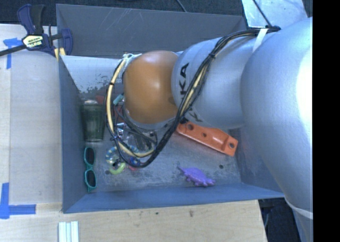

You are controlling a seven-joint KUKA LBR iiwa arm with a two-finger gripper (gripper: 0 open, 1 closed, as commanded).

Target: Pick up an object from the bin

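My gripper (136, 138) is low in the left half of the bin, mostly hidden under the arm's orange dome and its cables. Just below and left of it lie a small yellow-green piece (116, 167) and a small clear bluish piece (110, 155) on the bin floor. A dark green jar (92, 121) lies to the gripper's left, near the left wall. Whether anything is in the gripper cannot be seen.
Teal sunglasses (89, 168) lie along the left wall near the front corner. An orange flat bar with holes (208, 137) lies to the right, partly under the arm. A purple toy lizard (197, 176) rests by the front wall. The arm covers the bin's right and back.
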